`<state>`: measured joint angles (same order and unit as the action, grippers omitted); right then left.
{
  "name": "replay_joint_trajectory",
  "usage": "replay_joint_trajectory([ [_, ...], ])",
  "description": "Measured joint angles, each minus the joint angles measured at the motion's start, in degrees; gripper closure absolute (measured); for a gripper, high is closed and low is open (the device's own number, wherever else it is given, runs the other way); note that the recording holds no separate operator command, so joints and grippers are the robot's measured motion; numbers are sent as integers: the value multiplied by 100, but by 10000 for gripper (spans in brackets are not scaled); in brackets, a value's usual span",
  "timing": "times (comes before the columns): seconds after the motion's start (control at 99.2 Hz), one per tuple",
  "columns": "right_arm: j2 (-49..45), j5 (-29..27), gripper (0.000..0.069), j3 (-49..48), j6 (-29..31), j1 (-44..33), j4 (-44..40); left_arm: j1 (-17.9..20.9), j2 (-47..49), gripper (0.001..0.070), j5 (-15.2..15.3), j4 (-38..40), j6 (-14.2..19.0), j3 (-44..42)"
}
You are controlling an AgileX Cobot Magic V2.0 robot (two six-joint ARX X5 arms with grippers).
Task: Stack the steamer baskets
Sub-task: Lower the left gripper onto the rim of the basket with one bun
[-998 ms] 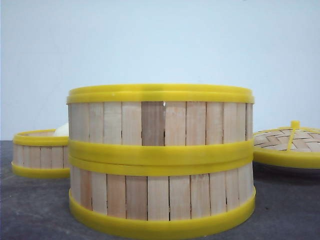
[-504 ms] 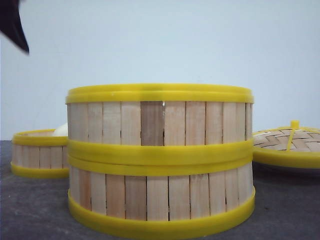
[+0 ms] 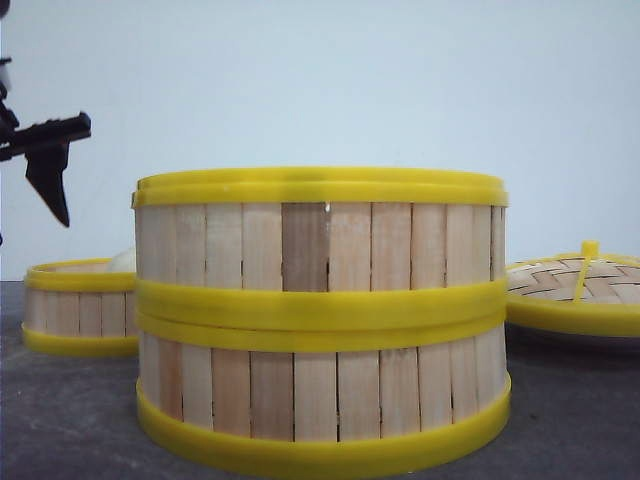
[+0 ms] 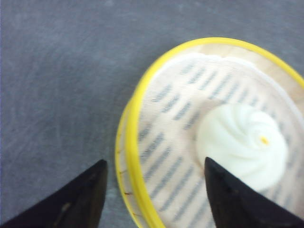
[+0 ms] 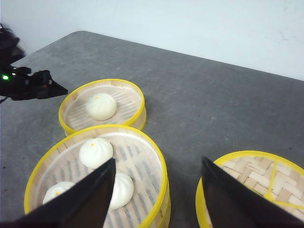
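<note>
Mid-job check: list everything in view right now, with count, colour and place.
Stacked steamer baskets: two, pale slats with yellow rims, centre, one on the other; three white buns in the top one.
Single steamer basket: one, same colours, on the table to the robot's left of the stack, holding one white bun.
Woven lid: one, yellow rim and knob, to the right of the stack.
Table: one, dark grey.
Wall: pale, behind.
Left gripper: black, jaws open, above the single basket's rim.
Right gripper: black, jaws open, holding nothing, above the stack and lid.
</note>
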<state>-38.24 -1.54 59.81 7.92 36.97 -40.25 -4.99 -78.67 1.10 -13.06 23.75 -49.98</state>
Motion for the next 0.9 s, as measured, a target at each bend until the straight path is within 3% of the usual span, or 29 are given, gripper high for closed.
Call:
replay_joint_trajectory([
  [0.323,0,0,345,0,0,0,0,256,-468,353,2,-87,116,-11],
  [0.665,-94,0,346,0,0,0,2,262,-706,364,-9,-79,116,-11],
  [0.726,-120,0,355,0,-2,0,2,262,-721,411,-46,-48,118,-15],
  [0.827,-157,0,367,0,-2,0,22,243,-730,582,-127,-24,131,-50],
  [0.897,-177,0,370,0,-2,0,22,236,-732,650,-125,-17,142,-63],
])
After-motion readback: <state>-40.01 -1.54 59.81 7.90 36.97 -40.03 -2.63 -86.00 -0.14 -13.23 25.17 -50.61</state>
